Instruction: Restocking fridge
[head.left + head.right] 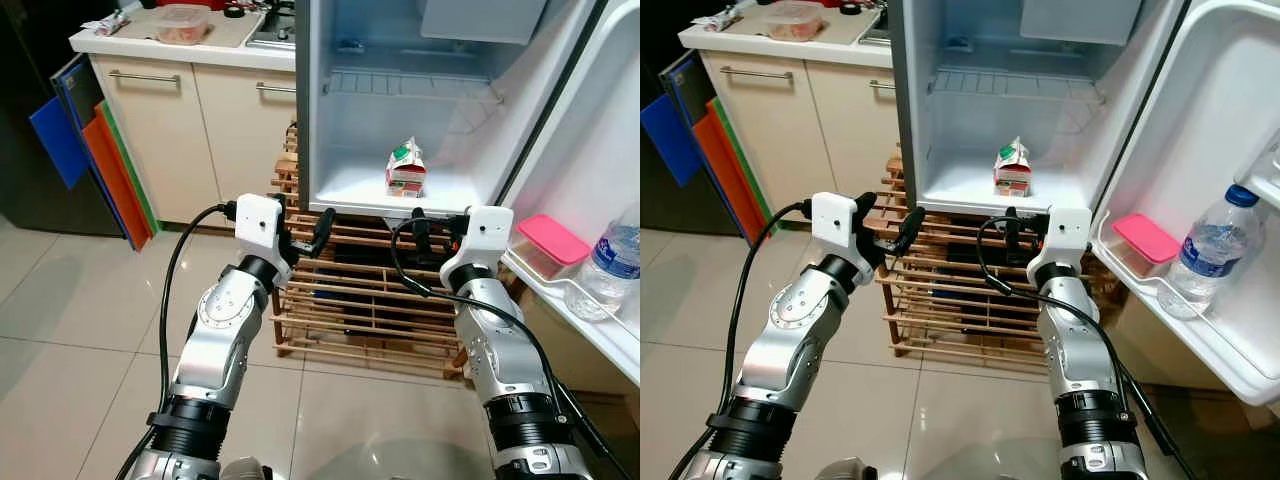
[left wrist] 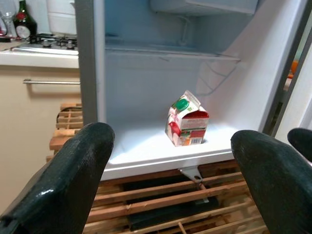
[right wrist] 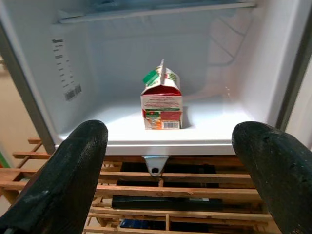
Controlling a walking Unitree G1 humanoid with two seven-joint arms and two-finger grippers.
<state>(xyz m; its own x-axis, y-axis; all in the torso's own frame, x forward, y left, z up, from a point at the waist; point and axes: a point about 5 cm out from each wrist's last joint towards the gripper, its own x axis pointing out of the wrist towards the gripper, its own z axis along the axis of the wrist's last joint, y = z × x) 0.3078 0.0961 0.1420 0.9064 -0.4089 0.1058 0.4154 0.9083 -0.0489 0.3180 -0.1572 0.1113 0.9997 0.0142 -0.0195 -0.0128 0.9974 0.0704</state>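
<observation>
Both grippers, left gripper (image 1: 305, 238) and right gripper (image 1: 432, 228), jaws released and empty, face the carton (image 1: 406, 168) at centre frame, shelved in the fridge (image 1: 340, 190).

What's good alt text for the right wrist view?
A small juice carton stands upright on the white floor of the open fridge, seen between the two spread black fingers of the right tool. Below the fridge sits a wooden slatted rack, and a wire shelf runs across the top.
</observation>
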